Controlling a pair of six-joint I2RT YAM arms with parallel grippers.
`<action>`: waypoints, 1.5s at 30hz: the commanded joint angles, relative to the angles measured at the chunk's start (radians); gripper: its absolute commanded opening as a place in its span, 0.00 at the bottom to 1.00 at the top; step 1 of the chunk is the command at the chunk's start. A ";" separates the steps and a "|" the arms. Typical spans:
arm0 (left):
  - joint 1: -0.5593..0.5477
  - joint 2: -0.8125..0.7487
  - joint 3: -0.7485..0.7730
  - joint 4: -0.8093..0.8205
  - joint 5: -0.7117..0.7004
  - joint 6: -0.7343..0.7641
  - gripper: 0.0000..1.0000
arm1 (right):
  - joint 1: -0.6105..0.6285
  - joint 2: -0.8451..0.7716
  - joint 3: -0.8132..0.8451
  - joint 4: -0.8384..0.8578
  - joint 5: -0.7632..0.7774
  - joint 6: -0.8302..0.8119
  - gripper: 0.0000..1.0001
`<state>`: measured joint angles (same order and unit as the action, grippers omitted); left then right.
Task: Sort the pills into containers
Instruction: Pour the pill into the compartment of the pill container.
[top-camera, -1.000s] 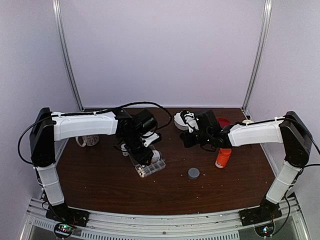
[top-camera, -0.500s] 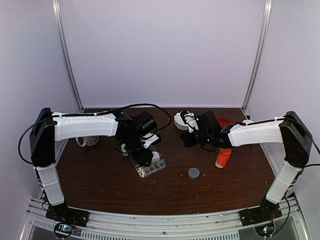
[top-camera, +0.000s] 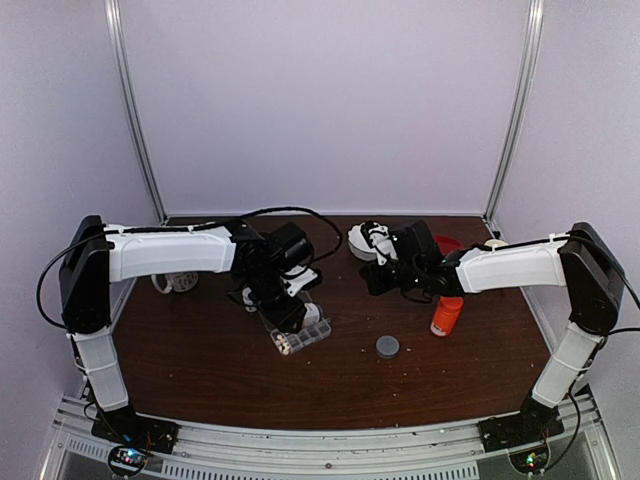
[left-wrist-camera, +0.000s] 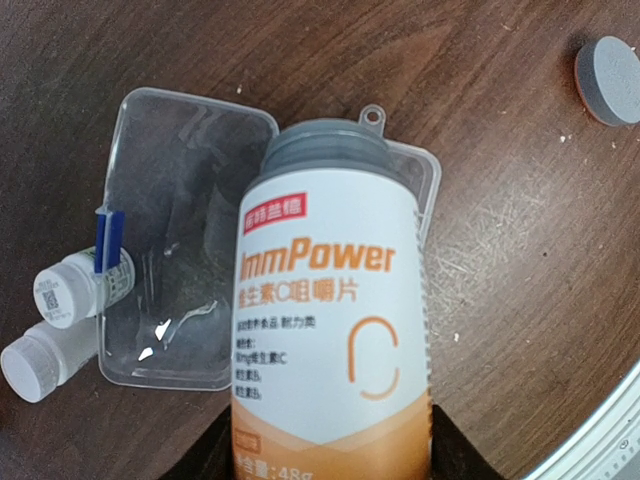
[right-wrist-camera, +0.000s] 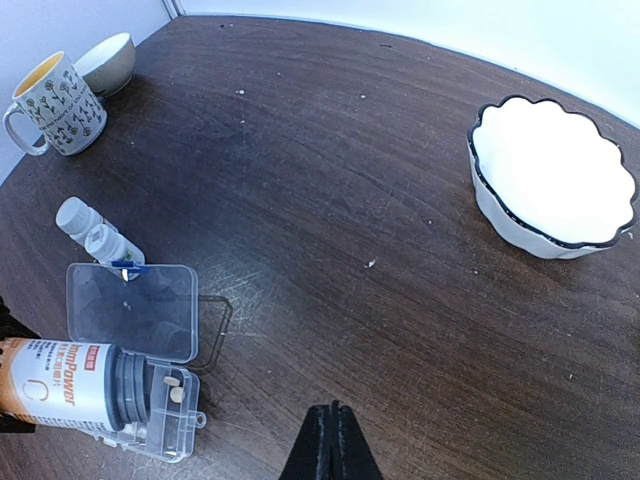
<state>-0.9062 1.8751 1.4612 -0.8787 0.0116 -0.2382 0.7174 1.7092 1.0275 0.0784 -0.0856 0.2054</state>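
My left gripper (left-wrist-camera: 332, 440) is shut on a white and orange ImmPower bottle (left-wrist-camera: 330, 300), a finger on each side of its base. The bottle lies tilted, its open grey neck (left-wrist-camera: 325, 150) over the containers, a clear organizer box (left-wrist-camera: 170, 250) with its lid folded open. In the right wrist view, two pale pills (right-wrist-camera: 174, 386) lie in a compartment of the box (right-wrist-camera: 168, 415) beside the bottle's mouth. From above, the left gripper (top-camera: 285, 308) is over the box (top-camera: 308, 335). My right gripper (right-wrist-camera: 333, 412) is shut and empty, hovering right of the box.
Two tiny white bottles (left-wrist-camera: 55, 325) lie against the box lid. A grey cap (top-camera: 387, 346) and an orange bottle (top-camera: 446, 315) stand to the right. A white scalloped bowl (right-wrist-camera: 555, 180), a mug (right-wrist-camera: 55, 100) and a small bowl (right-wrist-camera: 105, 60) sit further back.
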 joint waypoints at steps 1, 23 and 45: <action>0.003 -0.017 -0.016 0.014 -0.058 -0.008 0.00 | -0.003 0.004 0.023 -0.003 0.005 -0.013 0.00; 0.006 -0.028 -0.007 0.030 -0.058 -0.013 0.00 | -0.003 0.009 0.026 -0.002 -0.003 -0.012 0.00; 0.003 0.008 0.028 0.026 -0.055 -0.014 0.00 | -0.003 0.007 0.025 -0.003 -0.002 -0.013 0.00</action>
<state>-0.9108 1.8755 1.4944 -0.8883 -0.0235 -0.2485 0.7174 1.7092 1.0275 0.0772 -0.0856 0.2054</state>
